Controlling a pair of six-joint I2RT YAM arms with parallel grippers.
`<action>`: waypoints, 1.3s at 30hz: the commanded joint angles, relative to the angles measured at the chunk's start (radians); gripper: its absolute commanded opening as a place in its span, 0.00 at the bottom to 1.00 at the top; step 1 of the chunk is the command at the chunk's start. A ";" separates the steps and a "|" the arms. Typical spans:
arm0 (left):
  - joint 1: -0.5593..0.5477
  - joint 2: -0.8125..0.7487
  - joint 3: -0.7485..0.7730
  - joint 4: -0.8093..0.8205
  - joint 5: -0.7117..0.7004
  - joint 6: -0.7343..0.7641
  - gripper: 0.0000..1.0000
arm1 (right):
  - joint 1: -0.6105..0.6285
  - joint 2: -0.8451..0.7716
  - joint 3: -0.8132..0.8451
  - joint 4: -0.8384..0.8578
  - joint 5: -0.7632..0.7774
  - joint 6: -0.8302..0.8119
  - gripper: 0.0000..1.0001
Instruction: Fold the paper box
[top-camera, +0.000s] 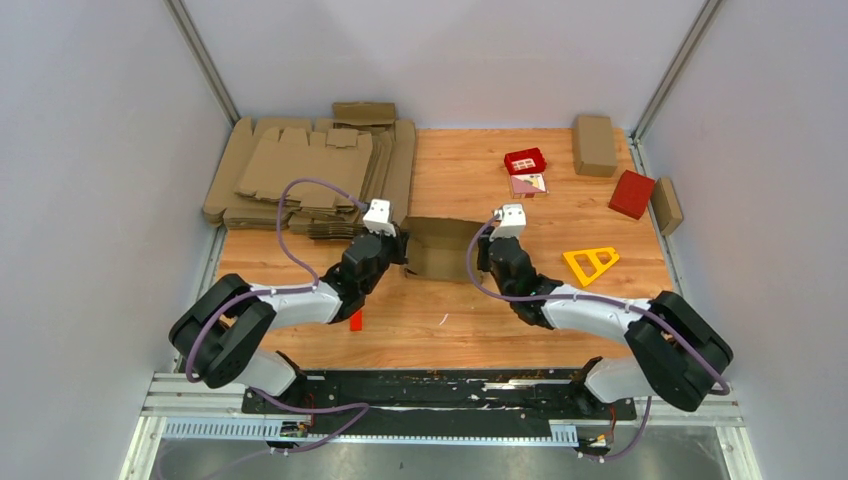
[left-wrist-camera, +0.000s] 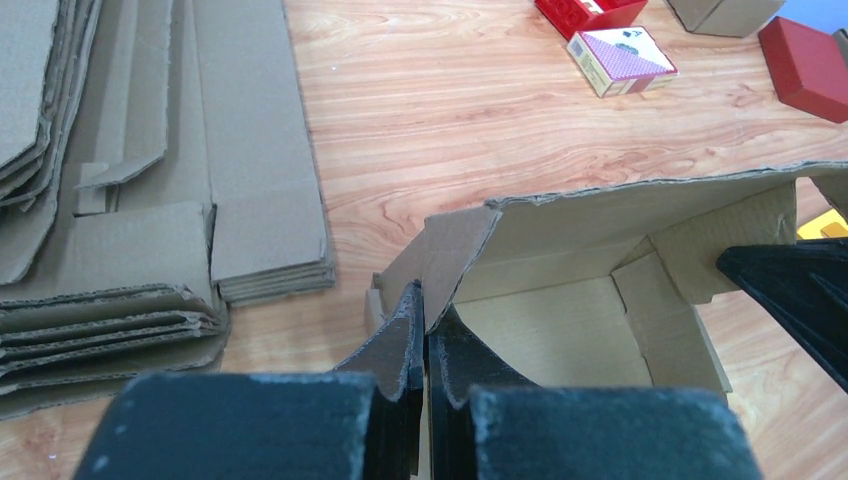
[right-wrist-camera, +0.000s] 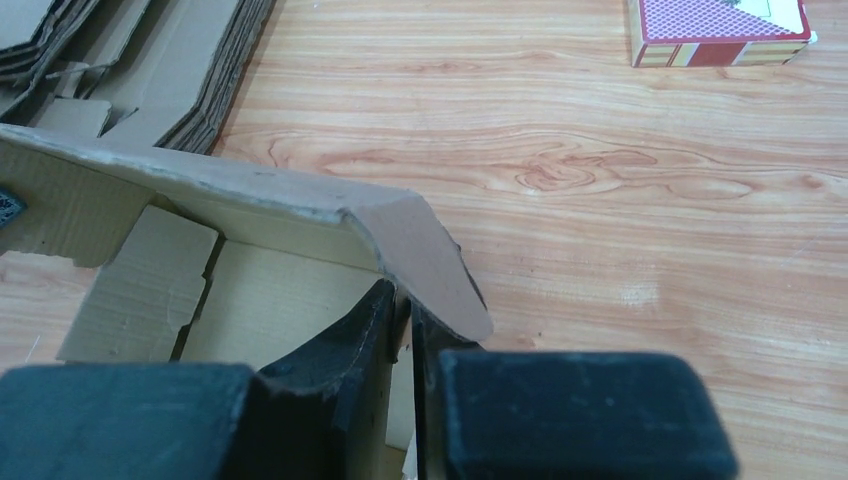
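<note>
While both arms are bent inward over the wooden bench (top-camera: 450, 320) in the top view, the paper box (top-camera: 440, 248), a half-formed brown corrugated carton, is held between them near mid-bench. A stack of flat cardboard blanks (top-camera: 310, 170) lies at far left; two red boxes and one yellow triangular frame (top-camera: 590, 263) lie at right.

From the left wrist, the left end effector (left-wrist-camera: 424, 350) is seen clamped on the carton's left wall.

From the right wrist, the right end effector (right-wrist-camera: 402, 335) is seen with a narrow gap between its fingers, the carton's right wall standing in it; a firm grip cannot be told.
</note>
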 joint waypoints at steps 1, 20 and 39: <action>-0.021 0.003 -0.059 0.067 0.029 -0.020 0.00 | 0.009 -0.053 0.002 -0.082 -0.049 0.010 0.14; -0.058 -0.011 -0.066 -0.040 -0.036 0.033 0.00 | 0.008 -0.203 -0.057 -0.222 -0.145 0.002 0.21; -0.088 -0.027 -0.045 -0.087 -0.095 0.083 0.00 | 0.008 -0.577 -0.134 -0.466 -0.479 0.040 1.00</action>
